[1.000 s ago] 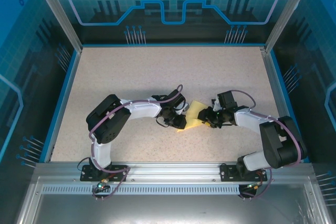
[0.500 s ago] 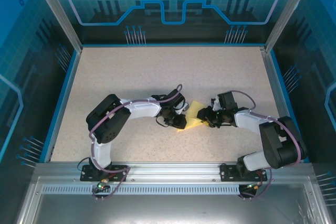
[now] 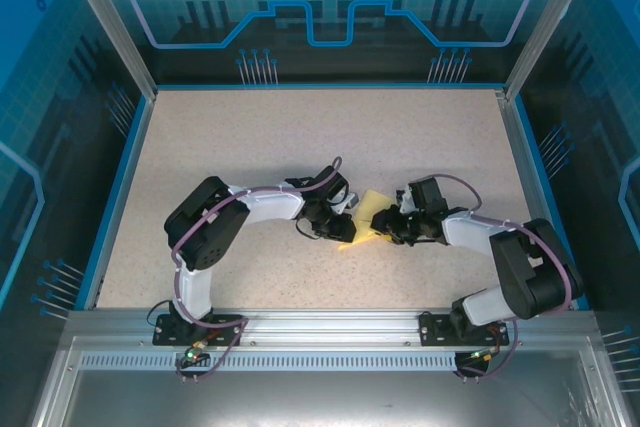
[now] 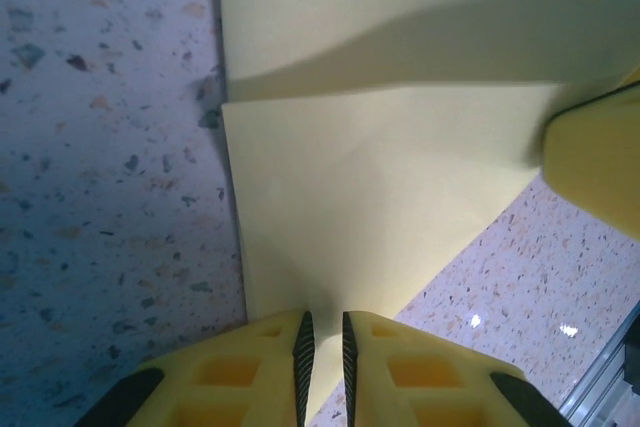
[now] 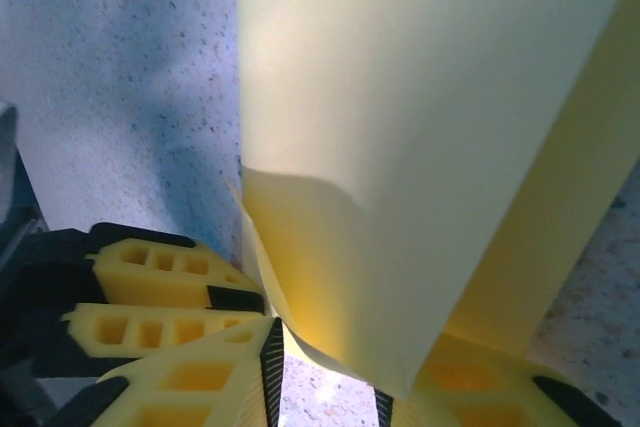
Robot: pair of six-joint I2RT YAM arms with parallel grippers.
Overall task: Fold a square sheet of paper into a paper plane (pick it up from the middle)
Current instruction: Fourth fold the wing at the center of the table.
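The pale-yellow square sheet of paper (image 3: 366,213) lies partly folded on the speckled table between both arms. Its layers show in the left wrist view (image 4: 400,177) and the right wrist view (image 5: 420,147). My left gripper (image 3: 347,226) is at the sheet's left edge. In its own view, the left gripper (image 4: 324,332) is slightly open over the paper's near corner, with the pads almost together. My right gripper (image 3: 385,224) is at the sheet's right side. In its own view, the right gripper (image 5: 328,379) stands open astride a raised fold, with table visible between the pads. The paper plane is only partly folded.
Blue-rimmed walls (image 3: 118,187) enclose the speckled table (image 3: 300,137). A metal rail (image 3: 320,325) runs along the near edge by the arm bases. The left gripper's yellow fingers (image 5: 150,272) show close beside the right gripper.
My right gripper has shifted left over the paper and its jaws have narrowed. The left gripper has crept slightly up and right, still over the sheet. Less paper shows between the two grippers.
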